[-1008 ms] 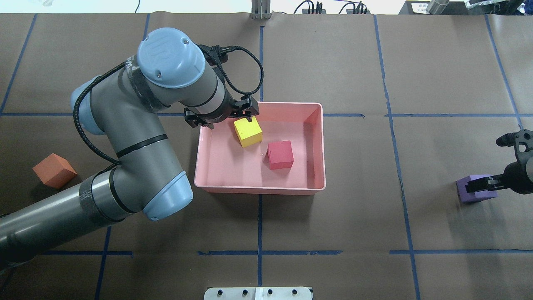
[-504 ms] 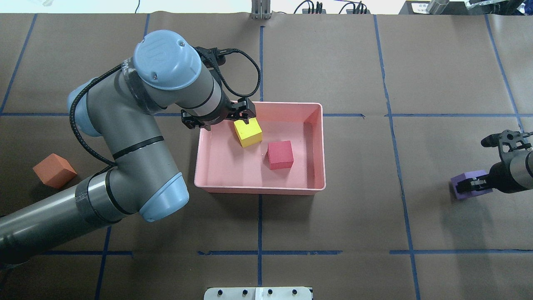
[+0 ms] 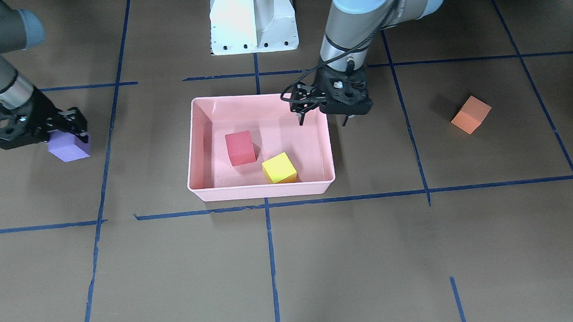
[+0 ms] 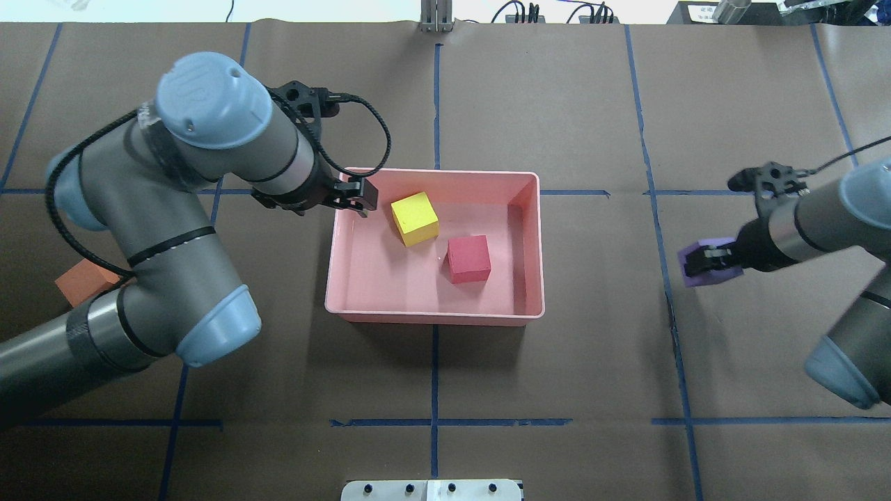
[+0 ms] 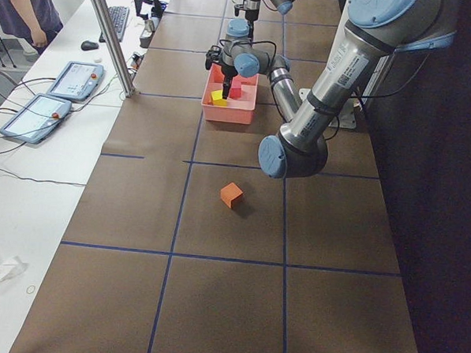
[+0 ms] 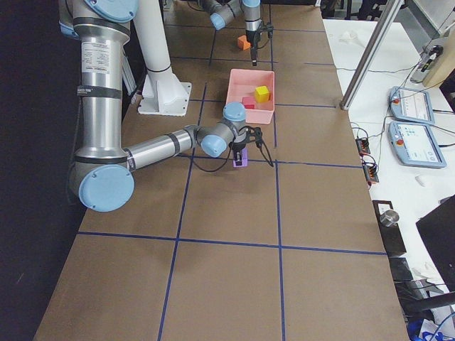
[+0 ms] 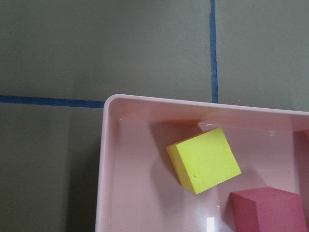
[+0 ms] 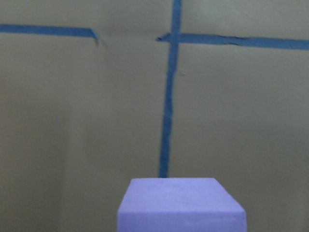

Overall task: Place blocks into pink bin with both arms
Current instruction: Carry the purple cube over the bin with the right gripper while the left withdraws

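Observation:
The pink bin (image 4: 435, 316) lies mid-table and holds the yellow block (image 4: 414, 219) and the red block (image 4: 468, 259), both loose on its floor. My left gripper (image 4: 351, 200) is open and empty above the bin's far left corner, just left of the yellow block. In the front view it (image 3: 323, 119) hangs over the rim (image 3: 261, 192). My right gripper (image 4: 710, 263) is shut on the purple block (image 4: 699, 259), held low over the table, right of the bin. The orange block (image 4: 80, 282) lies on the table at the far left, partly hidden by my left arm.
The white pedestal base (image 3: 253, 18) stands at the robot's side of the table. Blue tape lines (image 4: 434, 421) cross the brown table cover. A side bench with tablets (image 5: 75, 79) and an operator shows beyond the table's far edge.
My left gripper has drawn back leftward from the yellow block to the bin's corner. My right gripper has carried the purple block leftward, closer to the bin.

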Controlling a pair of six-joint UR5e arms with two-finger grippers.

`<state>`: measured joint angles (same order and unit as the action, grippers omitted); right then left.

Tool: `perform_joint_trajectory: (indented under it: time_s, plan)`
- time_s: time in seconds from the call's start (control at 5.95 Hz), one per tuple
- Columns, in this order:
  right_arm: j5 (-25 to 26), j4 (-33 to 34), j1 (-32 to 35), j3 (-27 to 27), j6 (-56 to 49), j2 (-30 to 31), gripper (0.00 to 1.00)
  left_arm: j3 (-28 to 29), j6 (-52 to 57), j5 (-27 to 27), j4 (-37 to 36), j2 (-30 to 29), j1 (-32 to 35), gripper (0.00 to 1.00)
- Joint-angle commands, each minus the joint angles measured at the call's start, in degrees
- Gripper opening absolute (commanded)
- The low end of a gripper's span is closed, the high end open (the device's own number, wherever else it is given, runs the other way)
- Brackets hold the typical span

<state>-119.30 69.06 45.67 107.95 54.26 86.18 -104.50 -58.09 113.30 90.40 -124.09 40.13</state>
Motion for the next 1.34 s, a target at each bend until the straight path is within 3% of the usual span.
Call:
perform_joint_trajectory:
  time_s: [0.0,0.17,0.5,0.67,0.84,1.01,1.18]
  plan:
    - [0.03,22.15,-0.49,0.59,6.09,-20.08,0.35,-1.48,17.82,6.39,0.48,7.33,6.77,1.0]
    - [0.2,29.13,-2.06,0.42,10.56,-27.57,0.35,-1.58,26.88,9.1,1.0,12.5,10.89,1.0]
    - [2.47,30.08,-9.5,-0.11,25.03,-35.6,0.35,-2.55,39.76,11.5,3.88,22.35,17.07,1.0]
    - [7.27,30.0,-13.81,-4.2,29.89,-40.69,0.35,-2.46,40.15,11.5,10.7,28.14,17.09,1.0]
    - [8.54,30.0,-16.03,-10.51,33.51,-46.14,0.6,-1.42,39.9,11.5,19.64,32.46,17.09,1.0]
    - [13.34,30.0,-19.27,-11.96,33.72,-46.72,1.0,-1.41,39.72,11.5,21.9,34.59,17.09,1.0]
    - [13.91,30.0,-20.26,-11.98,33.63,-46.37,1.0,-1.23,39.28,10.98,21.93,36.27,16.65,1.0]
